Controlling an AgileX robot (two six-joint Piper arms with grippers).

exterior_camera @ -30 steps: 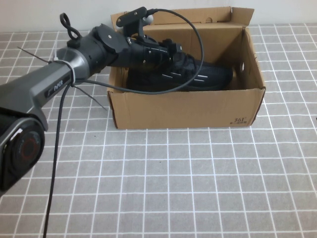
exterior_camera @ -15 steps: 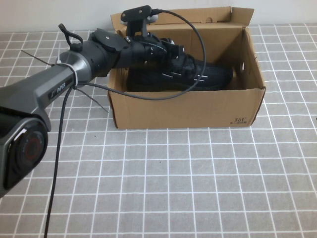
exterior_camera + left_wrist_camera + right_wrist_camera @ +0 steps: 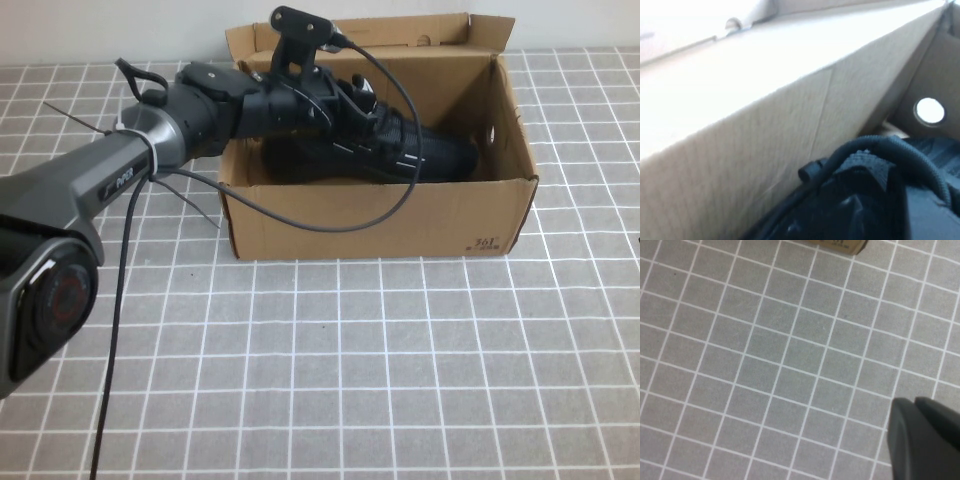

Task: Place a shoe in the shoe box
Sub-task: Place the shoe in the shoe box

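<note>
High view: the shoe lies inside the shoe box, toe toward the robot's right. Compared with a second ago it sits more tilted, sole side turned toward the front wall. The left gripper is inside the box over the shoe's collar end. Its jaws were apart a second ago and are now clenched; whether they pinch any of the shoe or have closed on nothing cannot be told here. The arm's camera bracket has risen and rotated. Judgement: the shoe is already delivered, but the task is still under way, with the left gripper still working at the shoe. The cable loop hanging over the front wall could snag.

Left wrist view: close against the box's inner back wall; the shoe's black knit and a lace loop fill the lower corner; a side hole shows light.

Right wrist view: the right gripper hangs clenched and empty above the grey, white-gridded desk, well apart from the box. Pale wall behind.
</note>
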